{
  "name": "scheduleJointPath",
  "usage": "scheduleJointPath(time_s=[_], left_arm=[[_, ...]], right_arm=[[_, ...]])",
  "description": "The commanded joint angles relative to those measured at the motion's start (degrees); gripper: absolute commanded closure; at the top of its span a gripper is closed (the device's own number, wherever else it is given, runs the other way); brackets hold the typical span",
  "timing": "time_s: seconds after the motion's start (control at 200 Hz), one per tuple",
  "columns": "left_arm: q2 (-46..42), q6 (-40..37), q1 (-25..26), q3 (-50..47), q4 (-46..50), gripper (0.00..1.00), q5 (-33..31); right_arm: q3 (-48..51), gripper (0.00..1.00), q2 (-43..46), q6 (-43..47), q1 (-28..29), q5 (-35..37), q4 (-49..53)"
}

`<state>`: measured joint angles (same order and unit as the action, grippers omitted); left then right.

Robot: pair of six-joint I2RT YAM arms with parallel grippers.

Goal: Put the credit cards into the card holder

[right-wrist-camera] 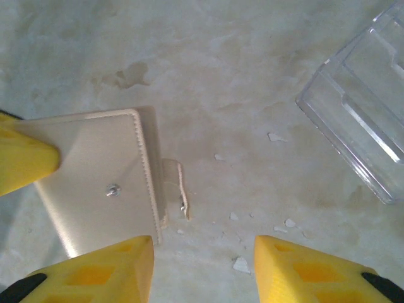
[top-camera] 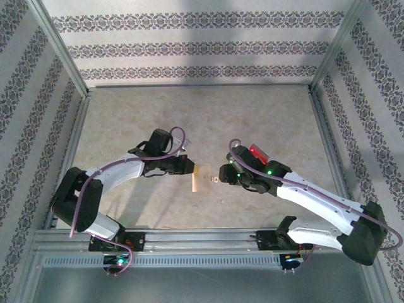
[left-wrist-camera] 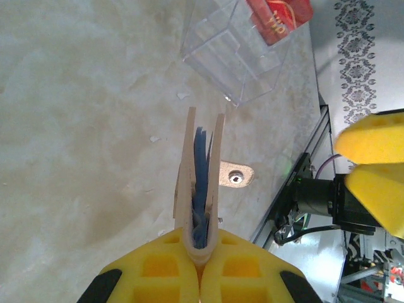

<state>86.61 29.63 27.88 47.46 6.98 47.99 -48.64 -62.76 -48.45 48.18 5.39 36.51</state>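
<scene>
Pinching the holder (right-wrist-camera: 88,164) at its fold, the left claw (left-wrist-camera: 201,265) is clamped tight, with the flaps standing edge-on over the table. Right claw (right-wrist-camera: 203,243) hangs just beside the holder's free edge, jaws apart, nothing in them. Red card (left-wrist-camera: 278,16) sits past the holder at a clear box (left-wrist-camera: 233,57), well apart from it. Step, my guess: still handling the holder, with both claws staying at it. The red card needs a thin-edge pinch, then lining up with the narrow slot between the flaps. Blue strips (left-wrist-camera: 201,170) inside the holder could be cards or pocket lining, can't tell. Clear cards are hard to separate from the box. Snap tab (left-wrist-camera: 237,176) sticks out beside the holder.
</scene>
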Motion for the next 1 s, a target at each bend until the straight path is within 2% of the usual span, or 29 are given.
scheduleJointPath(time_s=[0.0,0.235,0.38,0.525,0.62,0.645,0.715,0.79,0.905,0.994], left_arm=[[2.14,2.69,1.14,-0.96,-3.90,1.00,1.33],[6.87,4.70,2.32,-0.54,-5.74,1.00,1.56],[8.55,3.53,2.28,0.25,-3.41,1.00,0.30],[9.60,5.35,2.27,-1.92,-6.87,1.00,0.23],[10.96,4.99,2.02,-0.91,-4.11,1.00,-1.68],[11.20,5.05,1.92,-0.66,-3.58,0.97,-1.80],[12.53,5.35,1.84,-0.15,-3.51,0.78,-0.96],[12.58,4.68,1.83,0.59,-2.84,0.62,-1.84],[10.24,0.69,1.36,3.23,3.01,0.54,-5.03],[6.87,-1.17,0.55,1.42,2.67,0.40,-7.35]], right_arm=[[0.03,0.53,1.76,-1.04,1.79,1.76,2.27],[0.37,0.53,-0.16,-1.17,2.69,-1.03,-1.69],[-2.15,0.51,-1.92,-0.87,2.88,-1.61,-0.59],[0.31,0.48,-2.69,-1.62,2.63,-1.78,-5.99],[0.06,0.48,-5.70,-1.81,2.01,-3.41,-7.89],[-0.44,0.48,-6.58,-1.62,1.99,-3.69,-7.90],[-1.84,0.48,-8.59,-0.53,2.07,-4.31,-7.69],[-2.33,0.48,-9.48,-0.40,2.05,-4.33,-7.22],[-1.15,0.48,-8.06,-1.44,2.09,-3.85,-6.83],[0.65,0.49,-6.90,-1.41,1.50,-4.00,-7.89]])
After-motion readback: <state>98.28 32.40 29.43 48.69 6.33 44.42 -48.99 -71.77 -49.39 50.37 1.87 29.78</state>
